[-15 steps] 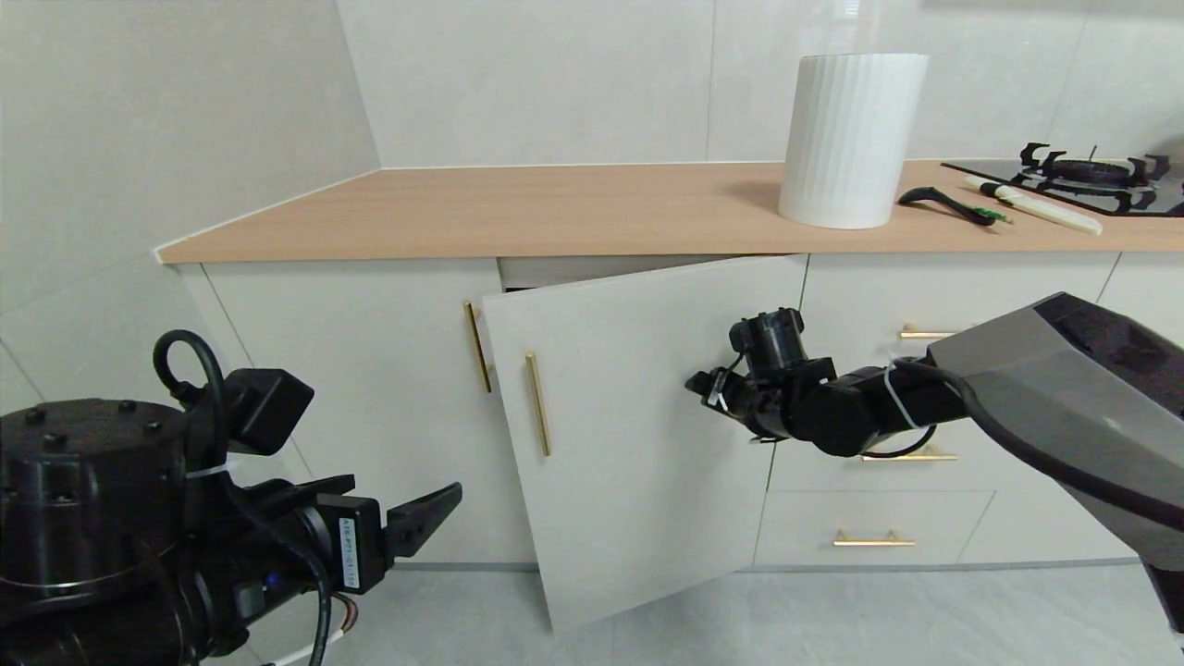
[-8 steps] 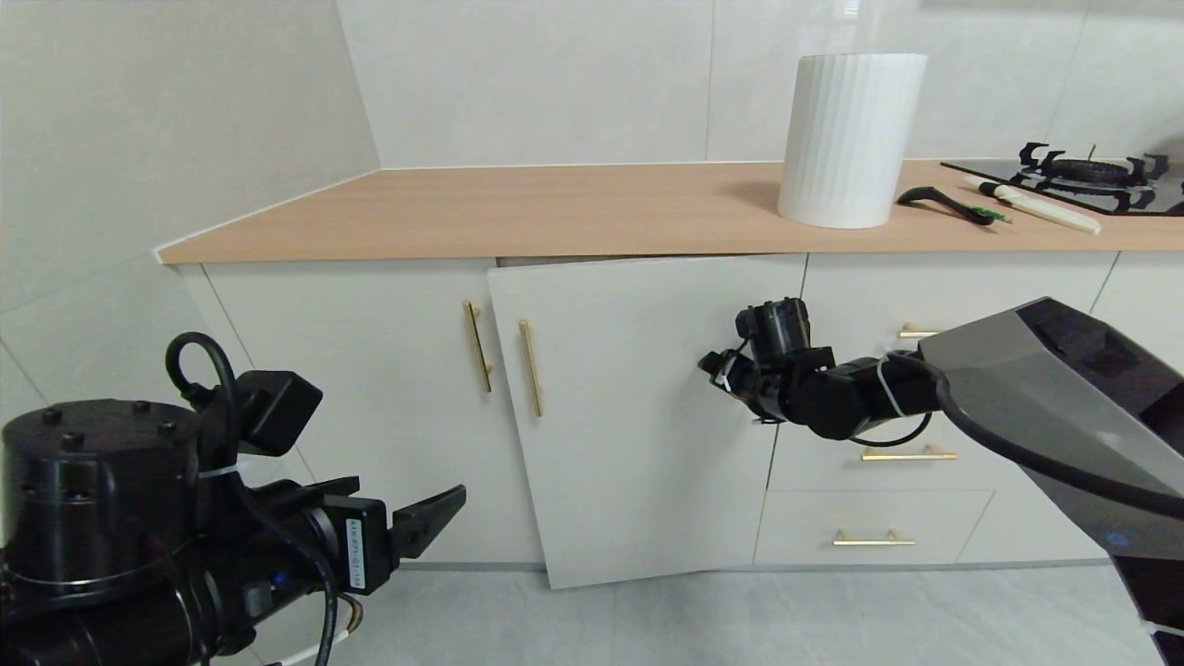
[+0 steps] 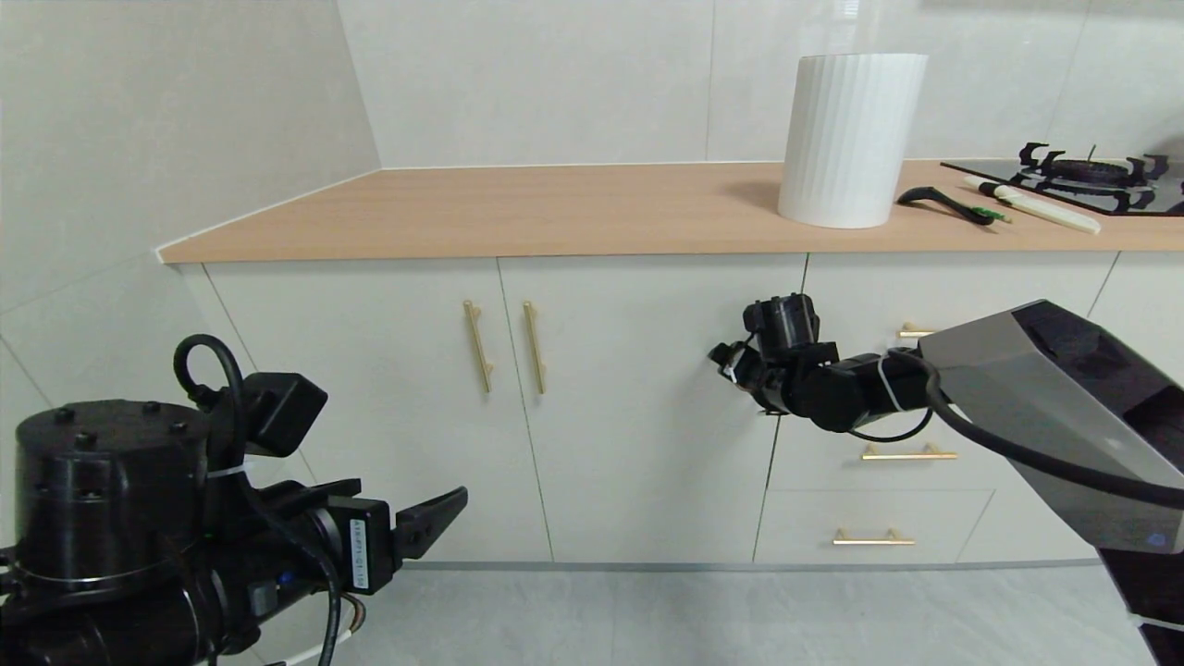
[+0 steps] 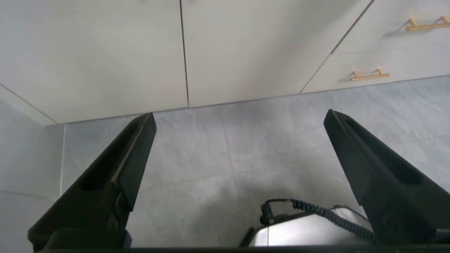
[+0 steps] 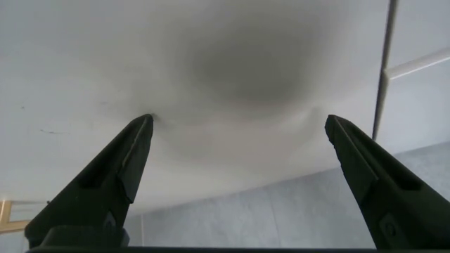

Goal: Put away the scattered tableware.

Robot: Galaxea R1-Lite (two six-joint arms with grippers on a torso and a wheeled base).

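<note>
A black utensil [image 3: 953,205] and a cream-bladed knife [image 3: 1036,206] lie on the wooden countertop [image 3: 518,208], right of a tall white ribbed container [image 3: 851,139]. Below the counter, the cabinet door [image 3: 647,416] with a gold handle [image 3: 534,347] stands flush with its neighbours. My right gripper [image 3: 728,363] rests against that door near its right edge; in the right wrist view the right gripper [image 5: 239,123] is open, its tips touching the door panel [image 5: 232,77]. My left gripper [image 3: 433,516] hangs low at the left, and the left gripper [image 4: 239,119] is open and holds nothing above the floor.
A gas stove [image 3: 1087,176] sits at the counter's far right. Drawers with gold handles [image 3: 874,539] lie right of the door. A tiled wall closes the left side. Grey floor [image 3: 703,615] stretches in front of the cabinets.
The cabinet door has swung from half open to fully shut, with my right gripper following it toward the cabinet. The left arm has barely shifted.
</note>
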